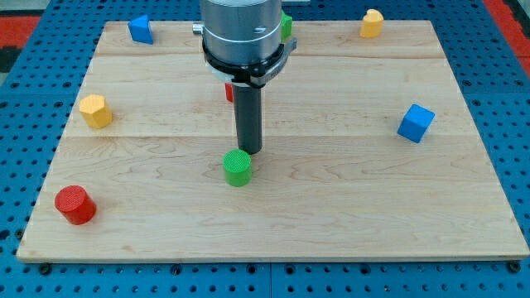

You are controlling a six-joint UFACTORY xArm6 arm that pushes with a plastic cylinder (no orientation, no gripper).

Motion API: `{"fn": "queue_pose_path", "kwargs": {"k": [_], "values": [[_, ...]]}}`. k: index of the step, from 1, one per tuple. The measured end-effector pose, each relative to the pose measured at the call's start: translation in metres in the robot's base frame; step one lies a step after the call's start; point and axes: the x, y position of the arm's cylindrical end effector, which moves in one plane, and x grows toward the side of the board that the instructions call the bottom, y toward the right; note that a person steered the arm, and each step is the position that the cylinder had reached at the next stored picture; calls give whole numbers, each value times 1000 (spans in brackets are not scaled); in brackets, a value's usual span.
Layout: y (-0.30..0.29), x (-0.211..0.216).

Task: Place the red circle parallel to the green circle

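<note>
The red circle (74, 204) is a short red cylinder near the board's bottom left corner. The green circle (238, 168) is a short green cylinder just below the board's middle. My tip (249, 151) is the lower end of the dark rod. It stands just above and slightly right of the green circle, very close to it or touching it. The red circle is far to the tip's left and lower.
A yellow block (95, 111) lies at the left, a blue block (141, 29) at the top left, a yellow block (372, 23) at the top right and a blue cube (416, 123) at the right. A red block (228, 92) and a green block (286, 25) are partly hidden behind the arm.
</note>
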Motion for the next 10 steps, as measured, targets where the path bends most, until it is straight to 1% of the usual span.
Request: {"fn": "queue_pose_path", "kwargs": {"k": [2, 5, 8, 9, 10], "values": [[-30, -23], [-89, -40], [-120, -48], [-120, -48], [-135, -43]]}}
